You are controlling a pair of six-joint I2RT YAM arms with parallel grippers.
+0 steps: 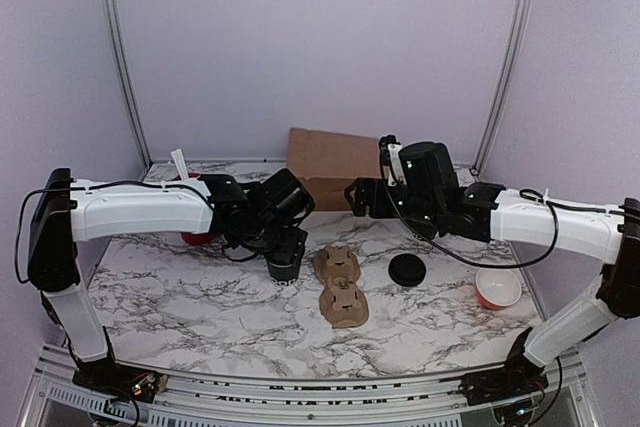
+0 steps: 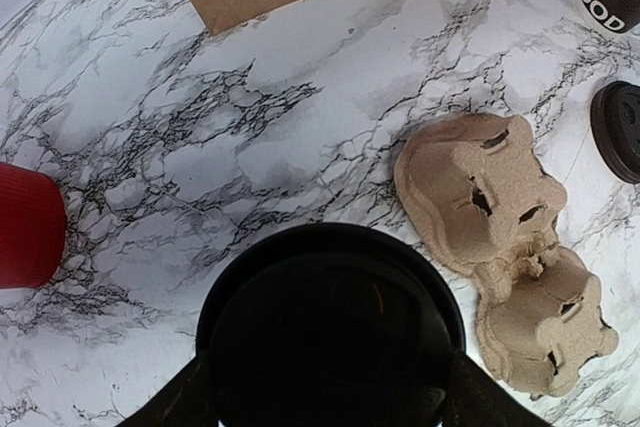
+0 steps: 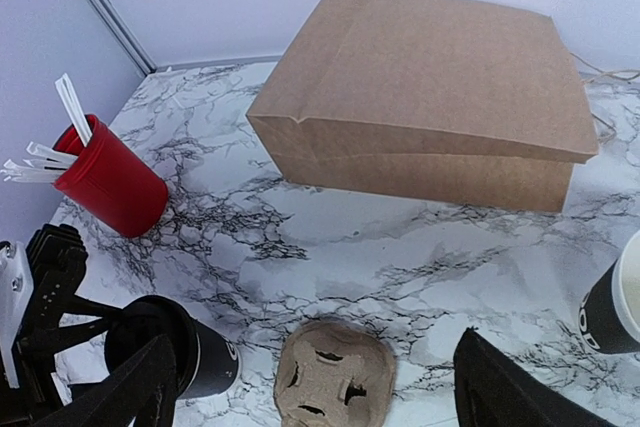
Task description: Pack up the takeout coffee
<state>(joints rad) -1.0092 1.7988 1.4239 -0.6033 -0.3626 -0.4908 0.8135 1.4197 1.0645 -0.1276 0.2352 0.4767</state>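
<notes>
Bag (image 3: 420, 87): one, brown paper, back of surface (image 1: 180, 297).
Carrier (image 2: 500, 237): one, pulp.
Takeout coffee (image 2: 330, 337): one, lidded, upright just left of Carrier.
Loose lid (image 1: 407, 269): one.
Left hand (image 1: 284, 250): straddles coffee's top; whether pinching, cannot tell.
Right hand (image 1: 358, 197): spread, empty, hovers by Bag.

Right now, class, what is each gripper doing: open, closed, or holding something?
Left gripper: straddling the takeout coffee; grip cannot be told.
Right gripper: open, holding nothing.

brown paper bag (image 3: 430, 77) behind pulp carrier (image 2: 500, 247); loose lid (image 1: 407, 269), red cup (image 3: 110, 182).
</notes>
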